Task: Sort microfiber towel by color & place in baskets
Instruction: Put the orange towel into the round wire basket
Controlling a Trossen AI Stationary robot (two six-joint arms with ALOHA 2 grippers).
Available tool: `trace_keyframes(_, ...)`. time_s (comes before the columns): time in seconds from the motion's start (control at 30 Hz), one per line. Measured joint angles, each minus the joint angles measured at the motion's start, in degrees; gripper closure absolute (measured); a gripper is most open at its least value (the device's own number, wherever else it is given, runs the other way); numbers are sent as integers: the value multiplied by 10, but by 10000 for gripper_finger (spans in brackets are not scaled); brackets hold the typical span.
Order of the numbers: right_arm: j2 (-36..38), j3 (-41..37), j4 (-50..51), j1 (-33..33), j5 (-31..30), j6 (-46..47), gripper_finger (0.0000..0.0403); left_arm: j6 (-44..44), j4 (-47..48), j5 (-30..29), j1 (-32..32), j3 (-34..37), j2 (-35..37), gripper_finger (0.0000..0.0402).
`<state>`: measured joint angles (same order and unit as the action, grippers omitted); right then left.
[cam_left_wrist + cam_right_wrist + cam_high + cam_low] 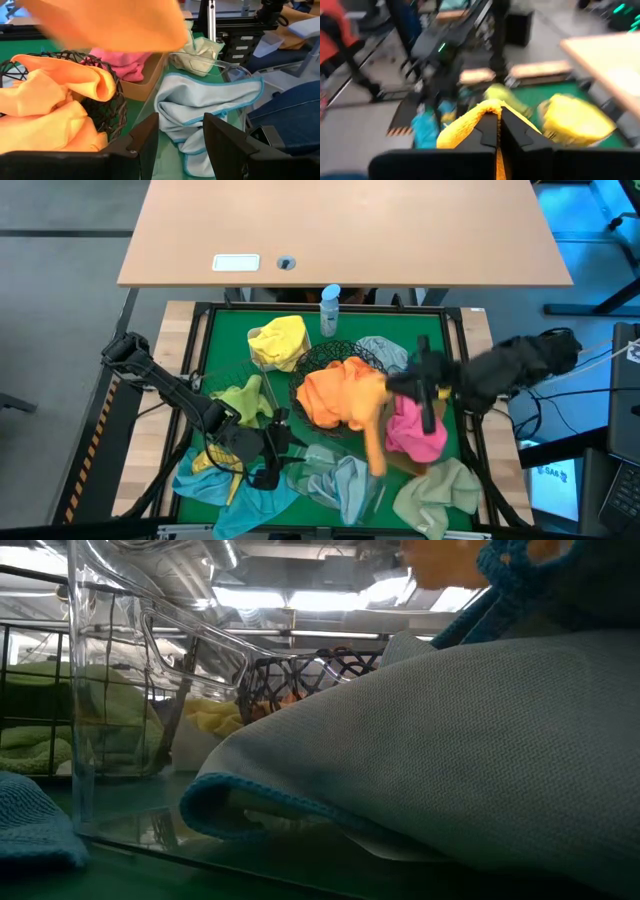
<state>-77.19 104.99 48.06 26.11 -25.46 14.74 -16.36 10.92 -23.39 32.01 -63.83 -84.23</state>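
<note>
Right gripper (497, 125) grasps an orange fuzzy cloth (376, 442) beside the round black wire bowl (375, 358) holding orange cloths; several towels remain unsorted.

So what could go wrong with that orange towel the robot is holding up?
The right gripper is shut on only an edge of the orange towel, so it might slip out. It dangles over the edge of the round black wire bowl of orange ones, close to the pink towel, so it could land in the wrong colour. Swinging, it might also catch the bowl's rim.
</note>
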Motion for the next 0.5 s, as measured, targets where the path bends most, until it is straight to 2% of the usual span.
trace_keyframes(0.2,0,18,-31,-96,0,-88,401,0,0,-8,0,0,0,255)
trace_keyframes(0.3,-10,18,-9,-139,7,-94,401,0,0,-15,0,0,0,255)
trace_keyframes(0.4,-32,18,39,-165,36,-93,400,0,0,-16,0,0,0,255)
trace_keyframes(0.5,-53,-15,47,-168,57,-93,400,0,0,-16,0,0,0,255)
